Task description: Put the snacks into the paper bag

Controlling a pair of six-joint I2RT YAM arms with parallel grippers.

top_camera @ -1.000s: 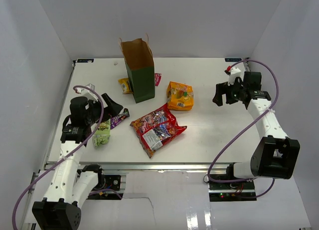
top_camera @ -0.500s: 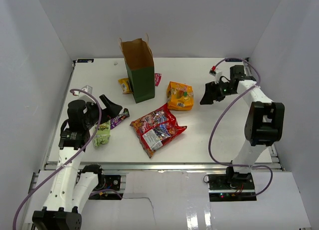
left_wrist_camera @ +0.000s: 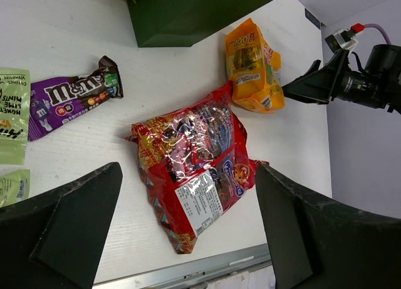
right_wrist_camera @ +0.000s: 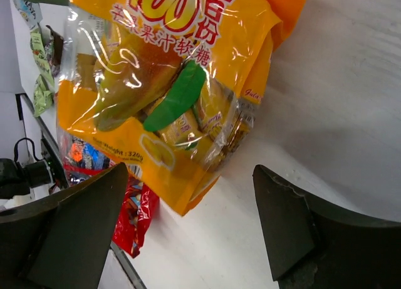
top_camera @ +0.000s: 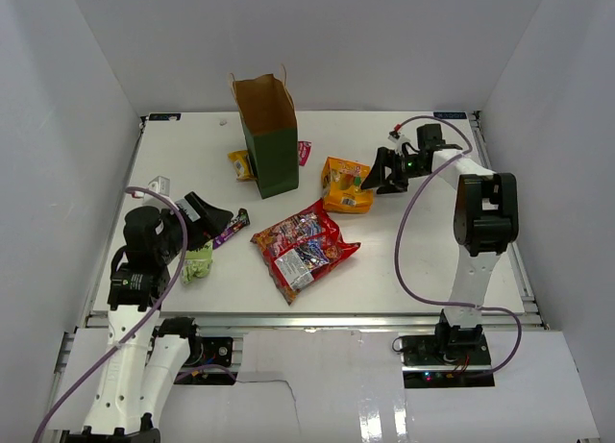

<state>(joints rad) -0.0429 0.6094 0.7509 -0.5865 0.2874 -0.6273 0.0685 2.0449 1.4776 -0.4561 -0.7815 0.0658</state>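
Right claw [top_camera: 369,182] spread wide, just beside orange pack [top_camera: 347,185] edge

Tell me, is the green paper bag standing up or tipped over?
Upright. The paper bag stands tall on its base, mouth open upward, brown inside showing.

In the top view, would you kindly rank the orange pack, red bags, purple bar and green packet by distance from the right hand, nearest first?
1. Orange pack, right beside the right hand.
2. Red bags, centre front.
3. Purple bar, left of them.
4. Green packet, far left.
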